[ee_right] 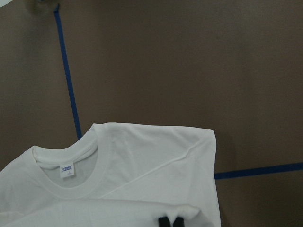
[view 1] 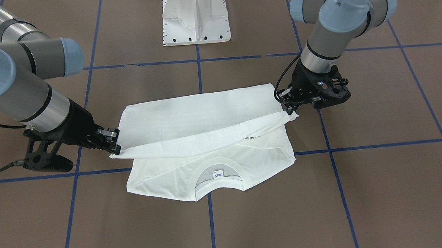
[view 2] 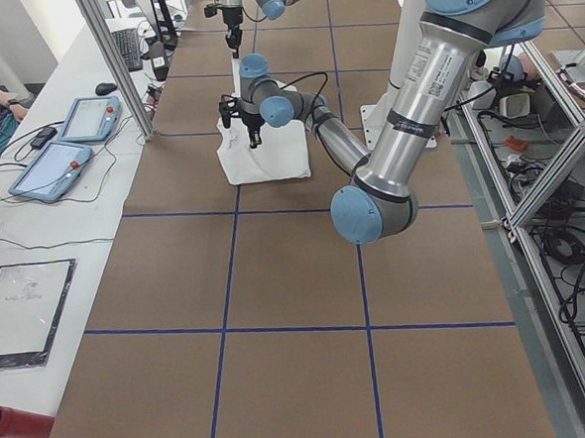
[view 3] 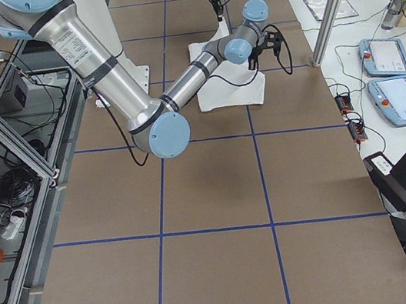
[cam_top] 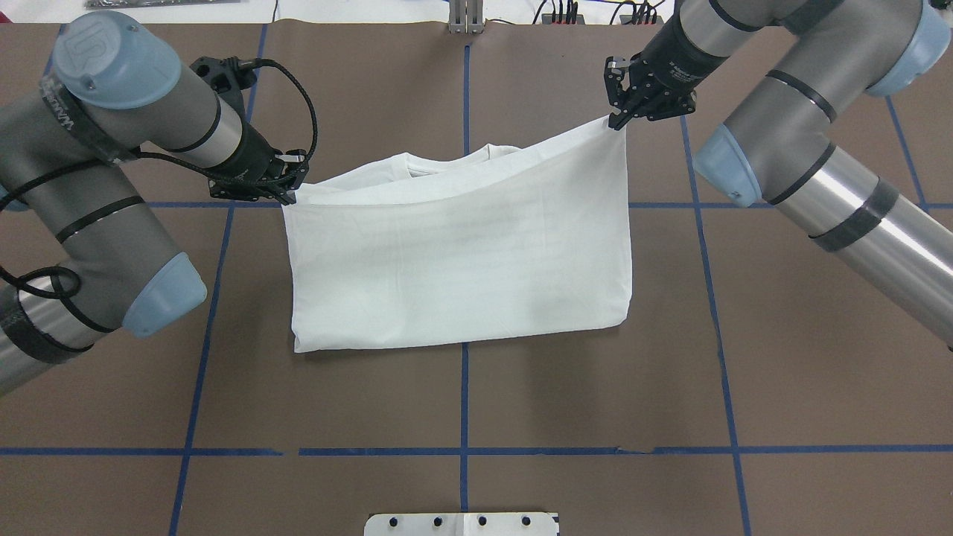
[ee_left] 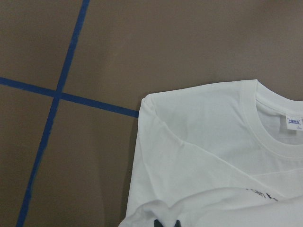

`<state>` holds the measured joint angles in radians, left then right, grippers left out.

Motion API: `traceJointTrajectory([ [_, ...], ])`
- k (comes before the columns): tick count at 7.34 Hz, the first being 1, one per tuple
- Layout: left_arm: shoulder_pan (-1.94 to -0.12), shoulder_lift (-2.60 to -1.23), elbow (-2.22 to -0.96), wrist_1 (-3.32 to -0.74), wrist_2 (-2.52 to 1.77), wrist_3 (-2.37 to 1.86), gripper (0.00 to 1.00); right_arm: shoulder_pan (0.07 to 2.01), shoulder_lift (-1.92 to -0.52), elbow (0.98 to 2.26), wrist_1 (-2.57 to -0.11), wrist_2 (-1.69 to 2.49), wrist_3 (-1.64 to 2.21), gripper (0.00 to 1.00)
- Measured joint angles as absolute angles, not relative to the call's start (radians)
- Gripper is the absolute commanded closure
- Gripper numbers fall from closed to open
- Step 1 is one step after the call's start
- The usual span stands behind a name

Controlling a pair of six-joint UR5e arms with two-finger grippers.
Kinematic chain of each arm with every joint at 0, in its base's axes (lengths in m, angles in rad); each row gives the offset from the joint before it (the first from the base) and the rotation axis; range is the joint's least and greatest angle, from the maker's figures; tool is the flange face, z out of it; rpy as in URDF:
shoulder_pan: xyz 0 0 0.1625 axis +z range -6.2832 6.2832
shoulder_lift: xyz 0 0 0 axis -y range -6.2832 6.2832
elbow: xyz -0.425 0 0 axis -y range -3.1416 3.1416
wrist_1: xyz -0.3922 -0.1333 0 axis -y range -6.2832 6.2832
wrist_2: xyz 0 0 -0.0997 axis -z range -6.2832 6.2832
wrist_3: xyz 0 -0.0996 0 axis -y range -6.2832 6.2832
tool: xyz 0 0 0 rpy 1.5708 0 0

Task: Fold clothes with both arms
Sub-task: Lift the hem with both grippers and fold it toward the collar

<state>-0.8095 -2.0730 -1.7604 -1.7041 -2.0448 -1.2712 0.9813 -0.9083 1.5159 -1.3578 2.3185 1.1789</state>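
One white long-sleeved T-shirt (cam_top: 461,253), half folded, at the centre of a brown bench (cam_top: 819,372), held by two robot arms.

Two grippers, one per arm: the left gripper (cam_top: 287,195) and the right gripper (cam_top: 616,123) are each pinched closed on one corner of the shirt's raised edge. They hold it as a flap above the flat lower layer. The single ribbed collar (view 1: 217,163), with one small label (view 1: 218,174), points to the bench edge opposite the robot's white base (view 1: 196,16). Some black lettering (view 1: 250,137) shows under the flap.

The left arm (cam_top: 97,216) and right arm (cam_top: 826,197) are grey-silver tubes with light blue joint caps (cam_top: 115,59), black bands and braided black cables (cam_top: 307,100), with the left gripper (cam_top: 287,198) and right gripper (cam_top: 617,122) black and the bolted pedestal (view 1: 196,16) white.
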Motion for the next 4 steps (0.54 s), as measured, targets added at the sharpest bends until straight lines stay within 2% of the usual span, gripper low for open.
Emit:
traceJointTrajectory([
  [4,-0.826,-2.116,-1.57,-1.85,-2.039,-1.27,1.0,0.969,-0.875,1.416,-1.358,2.289,1.152,1.0],
])
